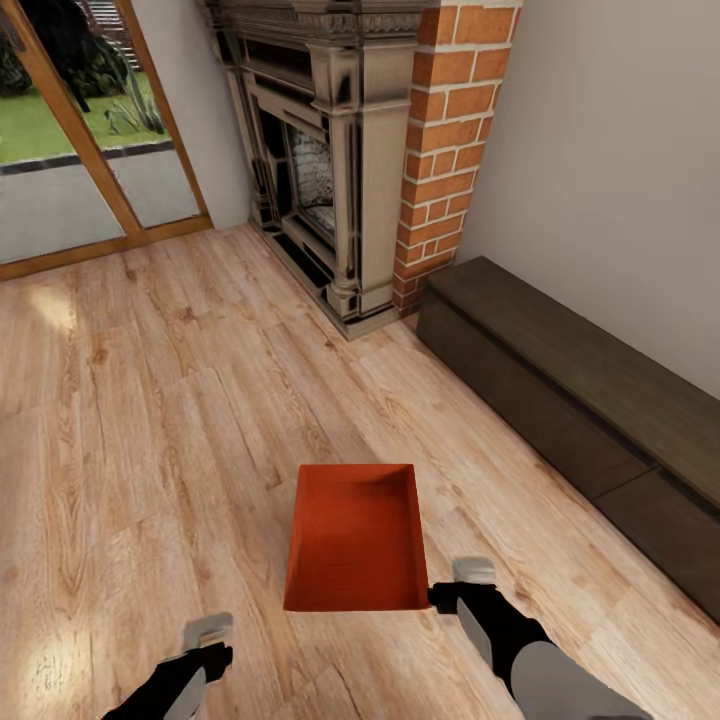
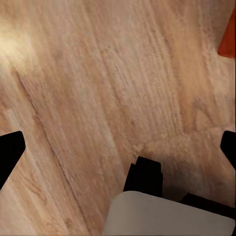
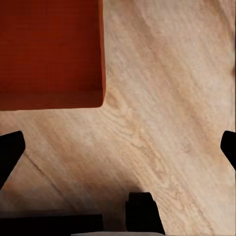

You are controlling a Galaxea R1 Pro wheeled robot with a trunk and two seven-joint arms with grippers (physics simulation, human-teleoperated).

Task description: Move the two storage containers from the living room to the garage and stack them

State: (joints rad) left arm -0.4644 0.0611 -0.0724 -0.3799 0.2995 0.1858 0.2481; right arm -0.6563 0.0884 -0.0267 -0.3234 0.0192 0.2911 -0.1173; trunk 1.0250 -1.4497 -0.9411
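An open orange-red bin (image 1: 356, 540) sat on the light wood plank floor (image 1: 150, 400) of the living room, directly in front of the robot and between its two arms. It was rectangular, with plain smooth walls, rounded corners and no lid, and its inside was bare. Its long side ran away from the robot toward the fireplace (image 1: 320, 150). No label, brand or writing could be read on the bin or on anything else in the room.

The right gripper (image 1: 450, 592) sat just beside the near right corner of the bin, close enough that contact could not be ruled out from the head view. In the right wrist view, the bin (image 3: 49, 54) lay off to one side of the fingers, whose dark tips (image 3: 10, 152) stood far apart at opposite edges of the frame with only bare floor (image 3: 162, 123) between them. That gripper was spread wide and held nothing.

The left gripper (image 1: 205, 650) hung over the floor, apart from the near left corner of the bin. In the left wrist view, its finger tips (image 2: 10, 155) were likewise spread wide over bare planks (image 2: 98, 88), holding nothing, with a sliver of the orange-red bin (image 2: 228, 39) at the frame's edge.

Beyond the bin stood a carved stone fireplace with a red brick column (image 1: 445, 140). A long, low dark wooden bench (image 1: 580, 400) ran along the white wall on the right. A wood-framed glass door (image 1: 80, 170) on the left showed grass outside.
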